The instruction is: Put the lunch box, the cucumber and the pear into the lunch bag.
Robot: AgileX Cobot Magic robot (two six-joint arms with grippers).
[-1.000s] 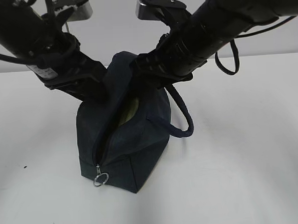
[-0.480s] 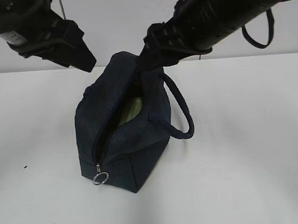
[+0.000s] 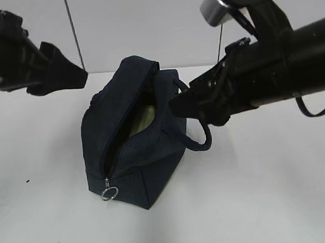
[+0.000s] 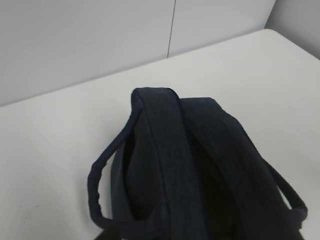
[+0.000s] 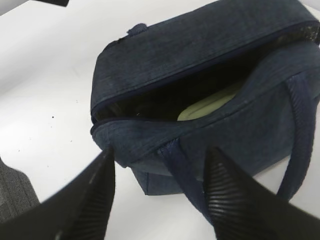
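The lunch bag (image 3: 132, 145) is sitting unzipped on the counter (image 3: 253, 193), the lunch box (image 5: 210, 106) lid showing inside. The right gripper (image 5: 160, 192) is backing out, fingers part open with the bag's strap still between them; the left gripper is retreating too, fingers unseen.

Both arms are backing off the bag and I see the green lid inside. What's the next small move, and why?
Probably draw both grippers further back from the lunch bag, leaving it unzipped. The zipper gapes, the lunch box lid shows inside, and no cucumber or pear is visible on the table, though the bag's interior is mostly dark.
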